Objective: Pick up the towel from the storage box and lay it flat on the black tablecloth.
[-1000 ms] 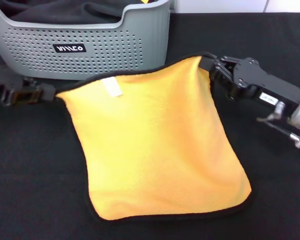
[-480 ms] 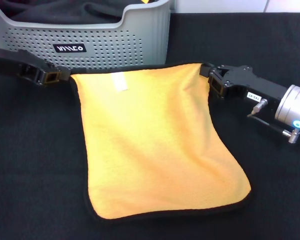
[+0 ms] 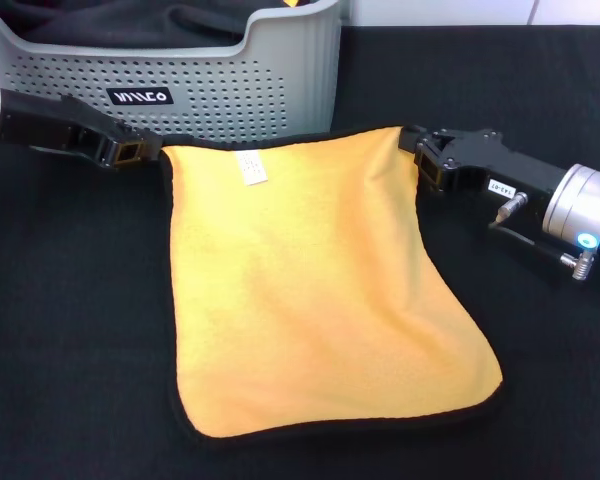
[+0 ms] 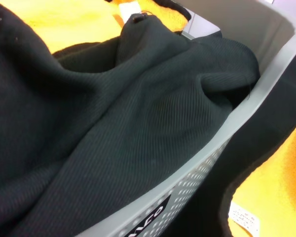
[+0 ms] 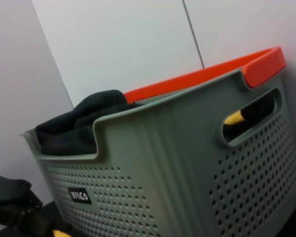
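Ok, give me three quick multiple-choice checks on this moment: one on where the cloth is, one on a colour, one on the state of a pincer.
1. Where is the square orange-yellow microfibre towel?
A. Inside the basket
B. Spread on the large black fabric tablecloth, in front of the basket
C. Hanging in the air

2. What colour is the cloth piled in the light grey perforated plastic storage box?
A. Dark charcoal
B. White
C. Red

3. What is the right pincer doing?
A. Parked far from the towel
B. Reaching into the basket
C. Low at the towel's far right corner

B: the head view shows it lying on the tablecloth.
A: the charcoal cloth fills the left wrist view.
C: its tip meets that corner; the left pincer sits at the opposite far corner.
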You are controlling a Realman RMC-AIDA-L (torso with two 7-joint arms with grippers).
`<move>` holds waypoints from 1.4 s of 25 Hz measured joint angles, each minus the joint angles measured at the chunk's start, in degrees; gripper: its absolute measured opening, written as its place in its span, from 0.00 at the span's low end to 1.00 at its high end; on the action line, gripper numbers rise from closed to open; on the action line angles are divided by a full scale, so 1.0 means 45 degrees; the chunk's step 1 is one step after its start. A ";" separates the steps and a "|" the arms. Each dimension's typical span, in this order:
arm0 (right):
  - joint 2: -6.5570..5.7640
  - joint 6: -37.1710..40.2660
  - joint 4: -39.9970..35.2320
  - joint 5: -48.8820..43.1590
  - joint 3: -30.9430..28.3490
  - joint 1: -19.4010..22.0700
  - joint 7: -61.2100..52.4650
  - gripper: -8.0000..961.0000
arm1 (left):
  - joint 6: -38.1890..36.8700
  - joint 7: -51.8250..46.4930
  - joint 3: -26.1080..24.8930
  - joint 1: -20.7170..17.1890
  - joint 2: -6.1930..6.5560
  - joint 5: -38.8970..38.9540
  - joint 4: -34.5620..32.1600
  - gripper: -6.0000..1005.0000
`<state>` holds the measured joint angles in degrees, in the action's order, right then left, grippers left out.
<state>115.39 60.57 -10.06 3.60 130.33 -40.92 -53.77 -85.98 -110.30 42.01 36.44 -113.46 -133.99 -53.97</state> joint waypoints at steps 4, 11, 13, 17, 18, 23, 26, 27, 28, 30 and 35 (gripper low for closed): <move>-0.0068 0.0053 -0.0010 0.0001 -0.0007 -0.0041 -0.0057 0.08 | 0.0022 0.0032 -0.0001 0.0005 -0.0018 0.0000 0.0002 0.04; -0.0112 -0.0062 -0.0033 0.0006 0.0019 -0.0067 -0.0372 0.08 | 0.0159 0.0003 -0.0009 -0.0073 -0.0048 -0.0008 0.0017 0.04; -0.0090 -0.0008 -0.0035 0.0020 -0.0006 -0.0064 -0.0353 0.09 | 0.0224 0.0018 -0.0038 -0.0112 -0.0072 0.0033 0.0051 0.04; -0.0157 0.0195 -0.0093 0.0066 -0.0014 -0.0110 -0.0103 0.15 | 0.0391 0.0036 -0.0015 -0.0172 -0.0085 0.0010 0.0236 0.10; -0.0209 0.0201 -0.0092 0.0057 -0.0014 -0.0147 -0.0064 0.21 | 0.0406 0.0044 -0.0023 -0.0180 -0.0085 0.0010 0.0259 0.13; -0.0499 0.0468 -0.0093 0.0052 -0.0358 0.0016 -0.0042 0.43 | 0.0474 0.0066 -0.0279 -0.0352 -0.0081 0.0072 0.0259 0.17; -0.0894 0.1952 -0.0113 0.0048 -0.0531 0.0587 -0.0104 0.53 | -0.0052 0.0168 -0.0301 -0.0792 0.0009 0.0644 -0.0031 0.19; -0.1120 0.2923 -0.0126 0.0059 -0.0532 0.0880 -0.0102 0.55 | -0.0424 0.0344 -0.0299 -0.0979 0.0060 0.1122 -0.0121 0.20; -0.1120 0.2923 -0.0126 0.0059 -0.0532 0.0880 -0.0102 0.57 | -0.0850 0.0648 -0.0300 -0.1198 0.0118 0.1752 -0.0179 0.20; -0.1593 0.5320 -0.0042 -0.0202 -0.0473 0.1426 -0.0018 0.62 | -0.2014 0.1843 -0.0295 -0.1764 0.0274 0.3763 -0.0149 0.25; -0.1856 0.8362 -0.0034 -0.2047 -0.0467 0.2050 -0.0035 0.73 | -0.5319 0.6933 -0.0302 -0.3257 0.0385 0.8611 0.1332 0.43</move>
<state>107.04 98.20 -10.21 -5.62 128.23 -31.69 -53.93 -109.92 -79.10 40.66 21.79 -111.73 -95.24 -47.98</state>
